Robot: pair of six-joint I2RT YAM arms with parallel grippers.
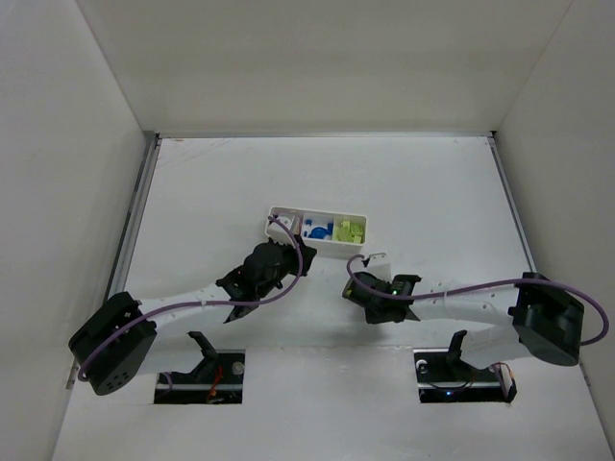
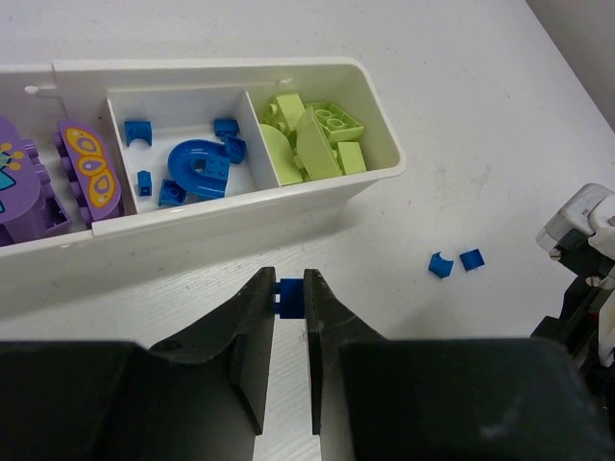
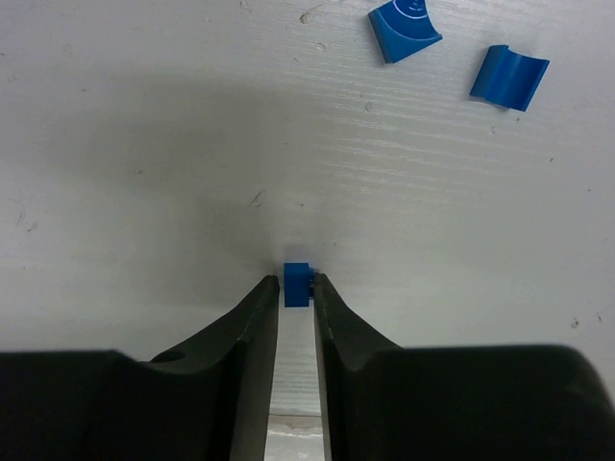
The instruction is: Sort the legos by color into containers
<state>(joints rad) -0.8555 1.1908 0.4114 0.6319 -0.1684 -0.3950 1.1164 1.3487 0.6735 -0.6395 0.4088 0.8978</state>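
Note:
The white tray (image 2: 240,200) holds purple legos (image 2: 88,178) in its left section, blue ones (image 2: 197,168) in the middle and yellow-green ones (image 2: 312,144) on the right. Just in front of the tray's near wall, my left gripper (image 2: 289,286) is shut on a tiny blue brick (image 2: 289,300). My right gripper (image 3: 297,279) is shut on another tiny blue brick (image 3: 297,287) down at the table surface. Two more small blue pieces (image 3: 405,29) (image 3: 509,77) lie loose beyond it, also showing as blue pieces (image 2: 442,264) in the left wrist view.
From above, the tray (image 1: 317,213) sits mid-table, the left gripper (image 1: 279,252) at its near left and the right gripper (image 1: 357,284) near its right end. White walls enclose the table on three sides. The right arm's wrist (image 2: 581,259) shows at the left wrist view's right edge.

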